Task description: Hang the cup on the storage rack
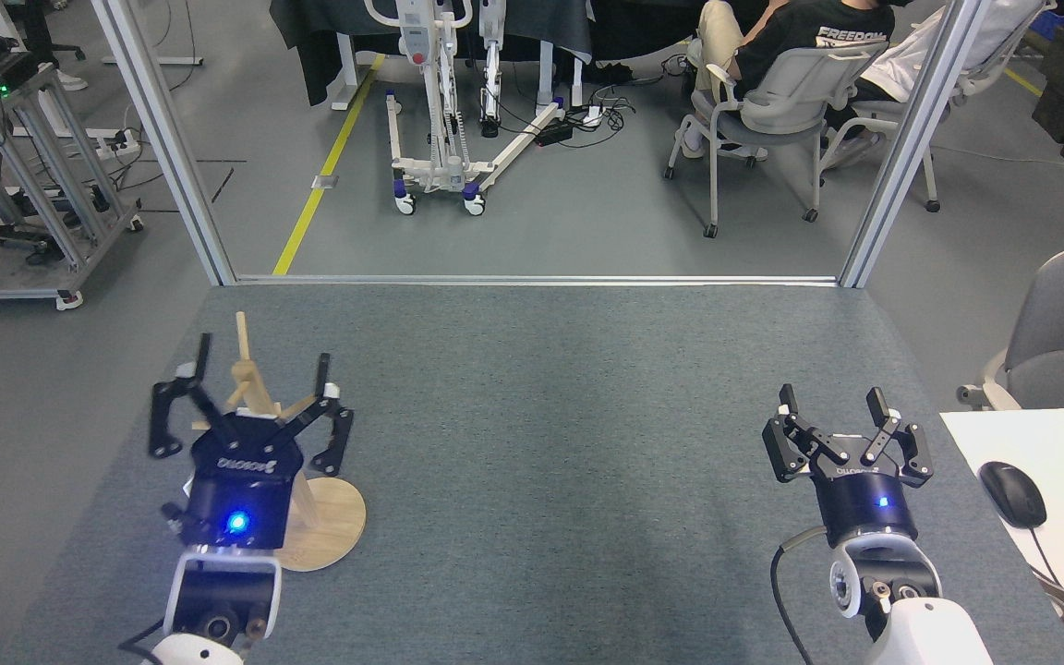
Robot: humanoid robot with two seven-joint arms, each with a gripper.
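Our left end effector (259, 374) hangs wide open and empty before the storage rack (329, 522), hiding the cup; our right end effector (832, 406) rests open, empty.

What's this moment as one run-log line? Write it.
left gripper: open, in front of rack | right gripper: open, empty | cup: not visible | hang: unconfirmed
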